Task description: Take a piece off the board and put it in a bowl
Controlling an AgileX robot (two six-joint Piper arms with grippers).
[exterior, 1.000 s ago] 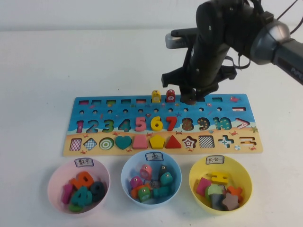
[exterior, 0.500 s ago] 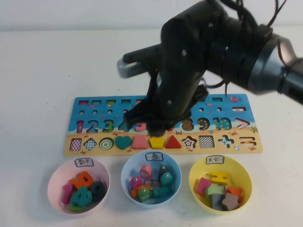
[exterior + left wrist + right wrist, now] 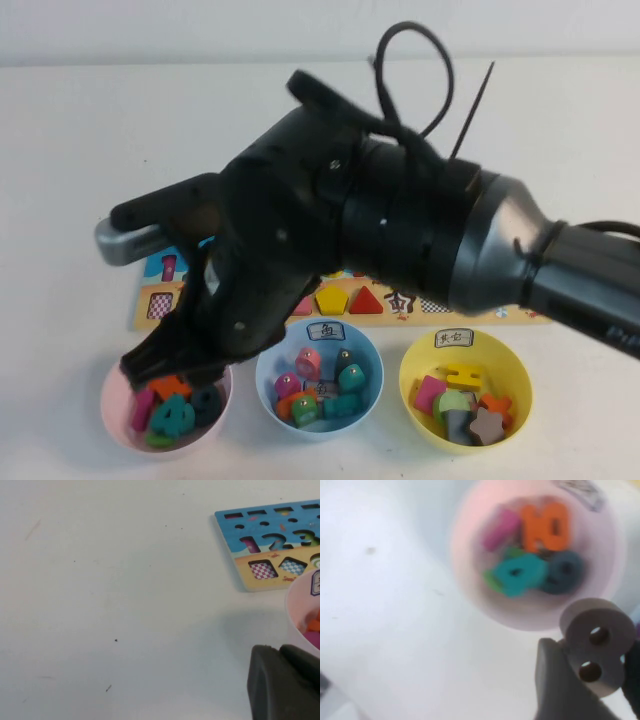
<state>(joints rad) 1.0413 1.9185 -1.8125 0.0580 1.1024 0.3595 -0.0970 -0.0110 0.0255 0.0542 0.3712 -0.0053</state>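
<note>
The right gripper [image 3: 160, 365] reaches across the board [image 3: 155, 305] and hangs over the bowl [image 3: 120, 412], at about 7 o'clock on the white counter [image 3: 80, 130]. Its bulky black arm hides most of the flat blue-and-sand board in the high view, and the piece cannot be seen there. The right wrist view shows it: the piece [image 3: 594, 645], a rounded numeral 8 with two round holes, is clamped between the dark fingers [image 3: 560, 685], above the bowl's near rim. It looks grey-brown and fairly sharp there.

The bowl is smooth, round pale pink plastic [image 3: 470, 570] holding an orange 10 [image 3: 546, 527], a teal 4 [image 3: 520, 576], a dark teal numeral [image 3: 565, 571] and a magenta one [image 3: 500, 526].

At 5 o'clock sit a light blue bowl [image 3: 270, 365] and a yellow bowl [image 3: 512, 365], both filled with chunky coloured pieces.

The left gripper [image 3: 282, 682] is just beside the pink bowl's outer wall [image 3: 300, 605], low over the counter; I cannot tell how its fingers stand. Its view shows the board's end, with checkered tiles [image 3: 262, 570].
</note>
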